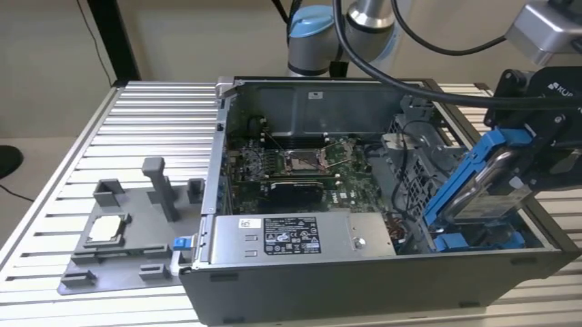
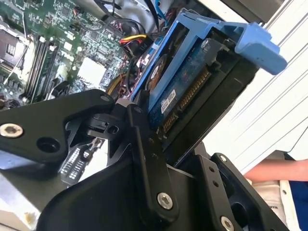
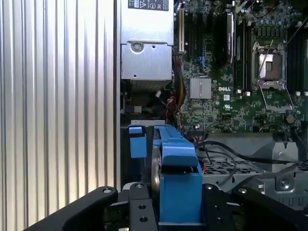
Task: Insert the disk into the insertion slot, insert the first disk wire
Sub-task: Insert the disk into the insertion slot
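Just one disk (image 1: 482,184) — tilted, in one pincer (image 3: 173,193)

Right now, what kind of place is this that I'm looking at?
Most likely a robotics lab bench set up for computer assembly: an open computer case sits on a slotted aluminium table, a grey fixture tray lies beside it, and the arm's gripper holds the disk.

Printed label (image 1: 292,237) on power supply (image 1: 364,230), illegible
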### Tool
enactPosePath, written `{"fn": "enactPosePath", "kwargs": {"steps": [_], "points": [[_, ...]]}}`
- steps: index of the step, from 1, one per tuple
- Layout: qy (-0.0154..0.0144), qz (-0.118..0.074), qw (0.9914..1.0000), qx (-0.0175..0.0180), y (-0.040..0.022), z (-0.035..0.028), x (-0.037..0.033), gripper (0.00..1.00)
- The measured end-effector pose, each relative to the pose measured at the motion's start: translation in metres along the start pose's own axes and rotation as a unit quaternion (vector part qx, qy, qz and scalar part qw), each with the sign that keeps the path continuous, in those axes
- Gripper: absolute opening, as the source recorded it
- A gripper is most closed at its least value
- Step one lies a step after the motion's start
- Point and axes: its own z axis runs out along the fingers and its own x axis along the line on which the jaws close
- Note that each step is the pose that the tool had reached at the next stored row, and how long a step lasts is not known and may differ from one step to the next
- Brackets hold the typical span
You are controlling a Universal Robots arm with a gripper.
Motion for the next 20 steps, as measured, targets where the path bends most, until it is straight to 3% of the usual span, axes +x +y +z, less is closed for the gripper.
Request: {"fn": "enactPosePath", "kwargs": {"steps": [11, 20], "points": [[-0.0005, 0.009, 0.99996, 0.0010, -0.0018, 0.0024, 0.0024, 0.00], [-0.0005, 0.009, 0.99996, 0.0009, -0.0022, 0.0097, 0.0047, 0.00]]}}
